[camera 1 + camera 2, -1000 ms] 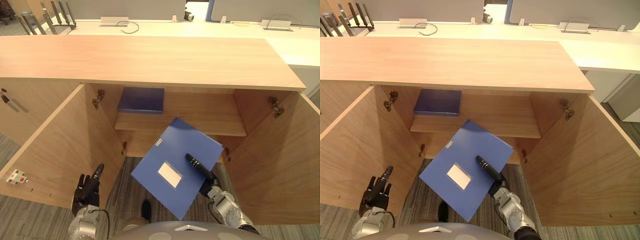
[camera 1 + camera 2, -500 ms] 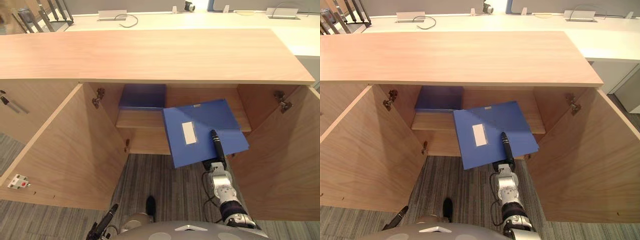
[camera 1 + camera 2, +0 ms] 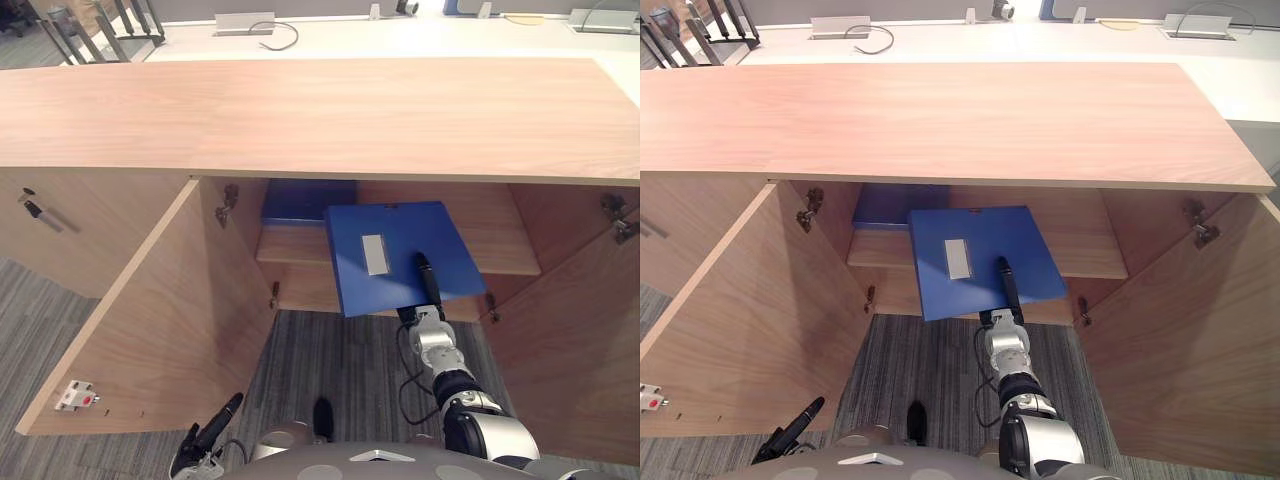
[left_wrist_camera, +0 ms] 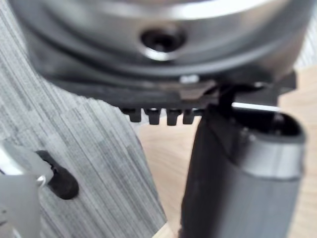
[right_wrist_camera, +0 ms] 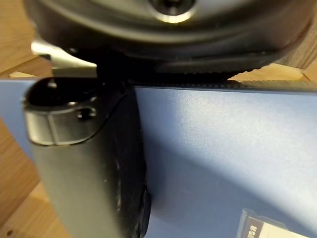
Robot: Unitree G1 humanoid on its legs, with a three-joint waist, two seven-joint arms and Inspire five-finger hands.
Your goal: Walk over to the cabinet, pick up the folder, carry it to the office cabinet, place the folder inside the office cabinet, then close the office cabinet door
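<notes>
The blue folder (image 3: 385, 255) with a white label lies level at the open office cabinet. Its far part reaches over the inner shelf (image 3: 505, 250) and its near part sticks out past the shelf's front edge. My right hand (image 3: 428, 290) grips the near edge, with the thumb (image 5: 89, 168) lying on the folder's cover (image 5: 223, 153) and the fingers hidden beneath. Low by the left door hangs my left hand (image 3: 212, 432), fingers straight, holding nothing.
A second, darker blue folder (image 3: 305, 198) lies at the back left of the shelf. Both doors stand wide open, left (image 3: 150, 330) and right (image 3: 580, 370). The wooden cabinet top (image 3: 320, 110) overhangs the opening. Grey carpet (image 3: 330, 360) lies below.
The folder has swung from a tilted hold over the floor to level, then moved forward over the shelf. My left hand has dropped lower. The camera has shifted.
</notes>
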